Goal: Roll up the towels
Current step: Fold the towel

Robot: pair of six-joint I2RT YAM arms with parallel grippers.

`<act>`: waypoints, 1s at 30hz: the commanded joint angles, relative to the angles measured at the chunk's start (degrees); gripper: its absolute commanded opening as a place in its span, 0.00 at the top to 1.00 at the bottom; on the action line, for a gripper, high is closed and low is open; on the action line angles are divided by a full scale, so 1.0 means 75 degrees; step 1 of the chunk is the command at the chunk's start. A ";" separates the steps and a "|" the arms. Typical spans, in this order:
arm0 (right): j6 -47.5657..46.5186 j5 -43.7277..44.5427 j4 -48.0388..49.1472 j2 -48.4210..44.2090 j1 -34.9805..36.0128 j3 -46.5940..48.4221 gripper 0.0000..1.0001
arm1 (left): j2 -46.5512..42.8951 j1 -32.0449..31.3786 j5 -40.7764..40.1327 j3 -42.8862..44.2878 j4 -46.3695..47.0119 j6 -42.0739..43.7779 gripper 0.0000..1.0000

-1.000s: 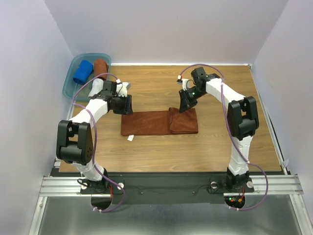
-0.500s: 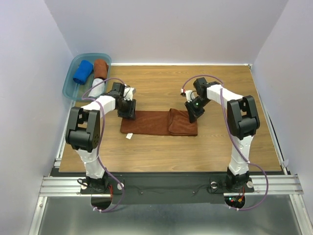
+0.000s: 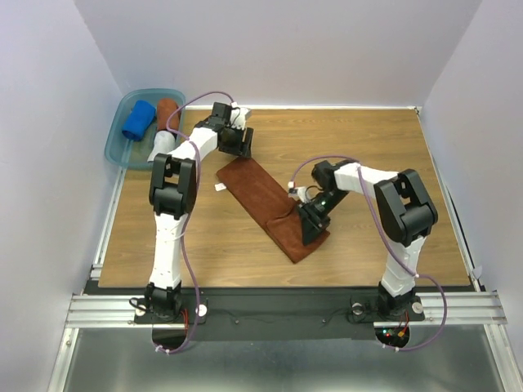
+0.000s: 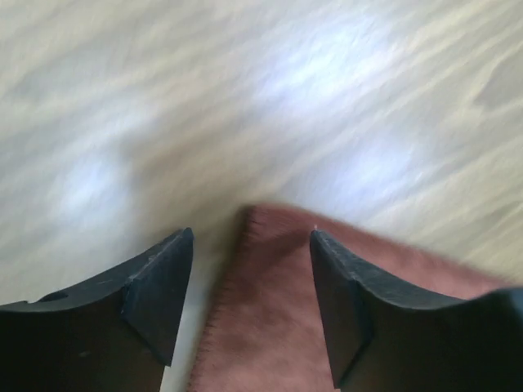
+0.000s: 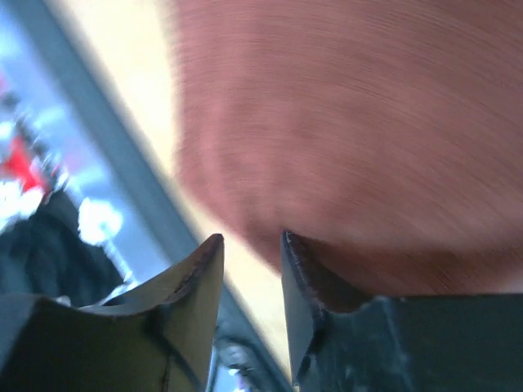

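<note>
The rust-brown towel [image 3: 267, 206] lies flat on the wooden worktop [image 3: 368, 147], set on a diagonal from the far left toward the near right, with its near end folded over. At the far corner, the left gripper [image 3: 243, 140] hovers with its jaws apart; its wrist view shows the towel's corner [image 4: 270, 237] in the gap between the fingers, not pinched. At the near folded end, the right gripper [image 3: 311, 229] sits low over the cloth with its jaws a little apart and, in its blurred wrist view, nothing visibly clamped between them.

The step in hand looks like squaring the towel up for rolling. To do it well, each gripper should take an end edge, draw the cloth taut and flat, then turn the folded end over tightly and evenly so the roll stays straight. In the blue tub [image 3: 115, 139] at the far left lie rolled towels, one blue [image 3: 137, 119] and one brown [image 3: 167, 113].
</note>
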 commanded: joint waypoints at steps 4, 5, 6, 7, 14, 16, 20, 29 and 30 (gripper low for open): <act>-0.0501 -0.1633 -0.1174 -0.0628 0.0241 0.0966 0.55 | -0.1352 -0.0220 0.0069 -0.0233 -0.0186 0.0213 0.23; -0.0478 -0.1574 -0.1186 -0.0652 0.0193 0.1072 0.55 | -0.1633 -0.0220 0.0033 -0.0528 -0.0174 0.0190 0.23; -0.0431 -0.1481 -0.1174 -0.0653 0.0077 0.1259 0.55 | -0.2193 -0.0266 -0.0060 -0.0833 -0.0163 0.0120 0.22; -0.0442 -0.1352 -0.1174 -0.0653 0.0076 0.1319 0.55 | -0.2465 -0.0267 -0.0119 -0.1149 -0.0139 0.0119 0.23; -0.0291 0.0721 -0.0414 -0.0360 -0.0112 0.1237 0.67 | -0.3582 -0.0571 -0.0377 -0.3553 -0.0115 -0.0549 0.51; -0.0197 0.1003 -0.0110 -0.0325 -0.0112 0.1214 0.75 | -0.3511 -0.0618 -0.0331 -0.3834 -0.0046 -0.0619 0.59; -0.0208 0.1286 0.0137 -0.0173 -0.0112 0.1097 0.78 | -0.3196 -0.0700 -0.0096 -0.4059 0.0037 -0.0842 0.69; 0.0166 0.0655 0.0969 0.0319 -0.0100 -0.0016 0.78 | -0.1966 -0.0759 -0.0330 -0.2913 0.0026 -0.0457 0.73; 0.0248 0.0525 0.1040 0.0355 -0.0100 -0.0063 0.78 | -0.1674 -0.0759 -0.0330 -0.2759 -0.0010 -0.0397 0.74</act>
